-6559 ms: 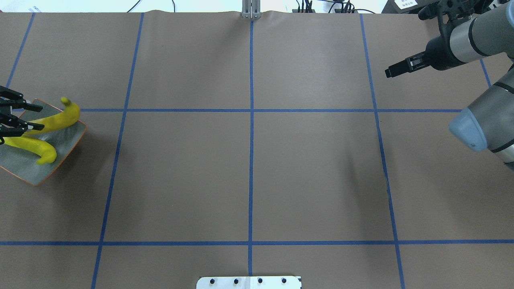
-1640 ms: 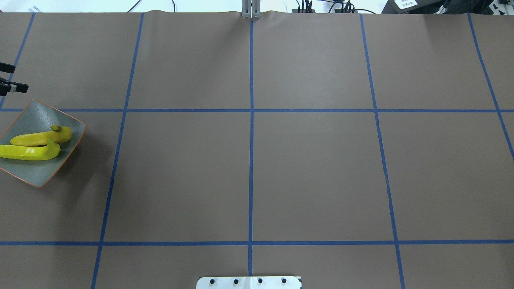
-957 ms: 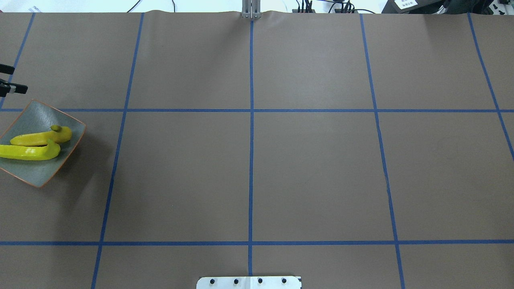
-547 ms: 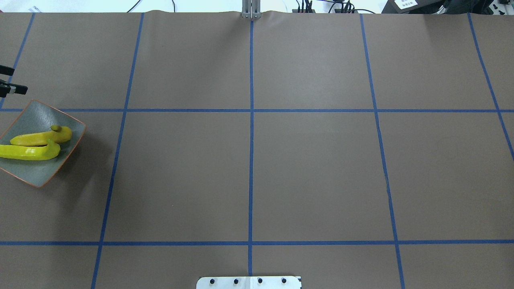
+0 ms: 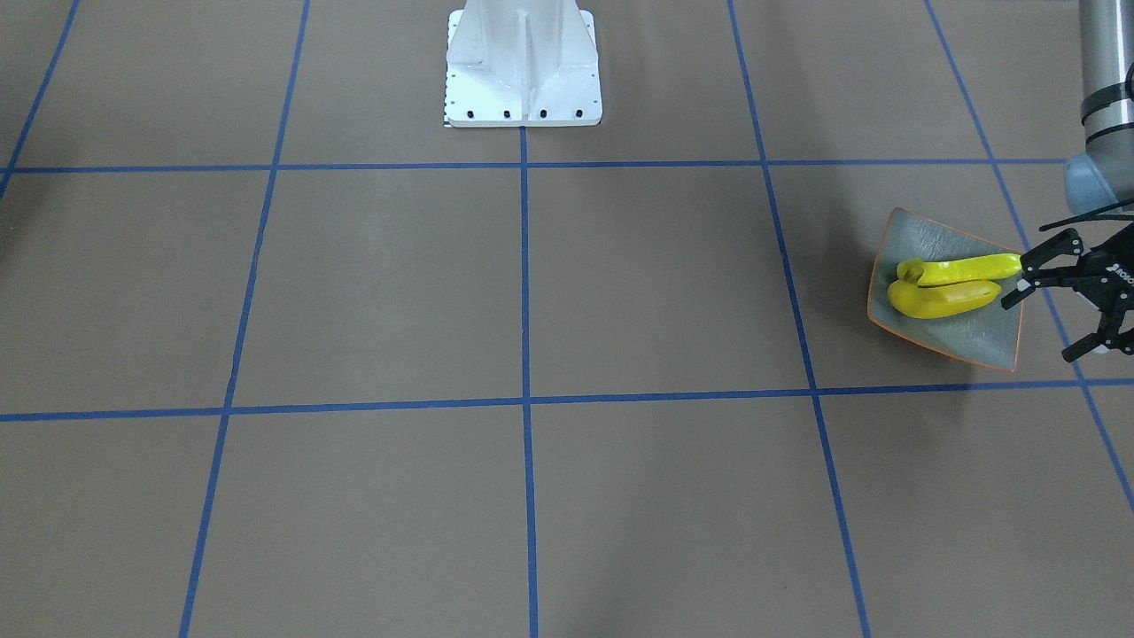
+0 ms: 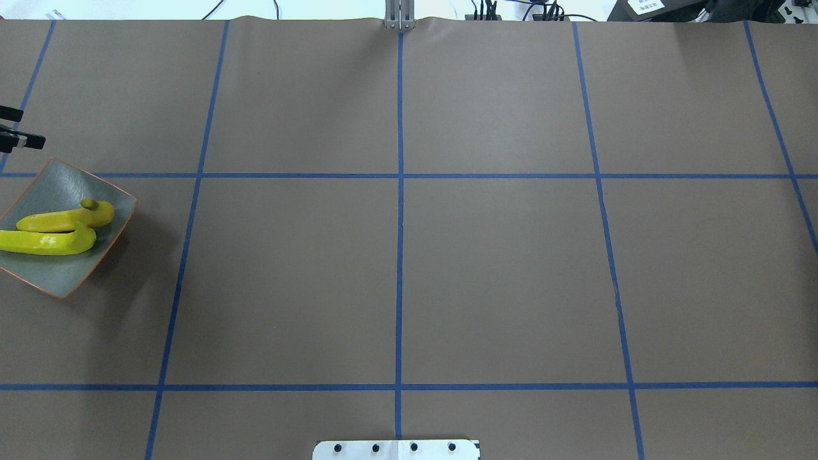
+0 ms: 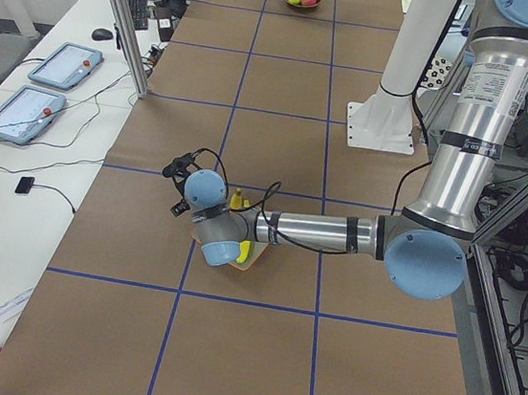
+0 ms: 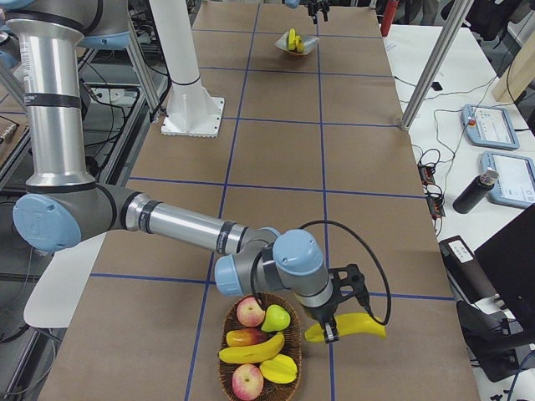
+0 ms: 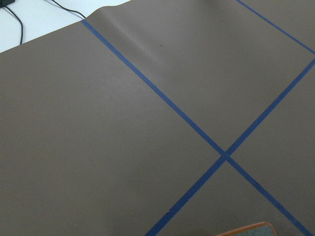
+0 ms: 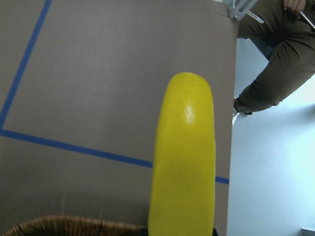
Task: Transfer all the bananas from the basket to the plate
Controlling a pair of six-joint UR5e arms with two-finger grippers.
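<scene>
On the plate [image 6: 61, 182] lie two bananas [image 6: 64, 220]; basket [image 8: 224, 378] holds one

Two glossy yellow bananas [image 5: 961, 266] lie side by side, touching, stems toward the bench's middle, on the grey-green, orange-rimmed plate [image 5: 970, 341] at the bench's left end. A third banana [image 8: 355, 326] sits level in the right gripper [image 8: 330, 327] jaws just beside the wicker basket [image 8: 223, 370], where a fourth banana [image 8: 251, 349] lies inside
</scene>
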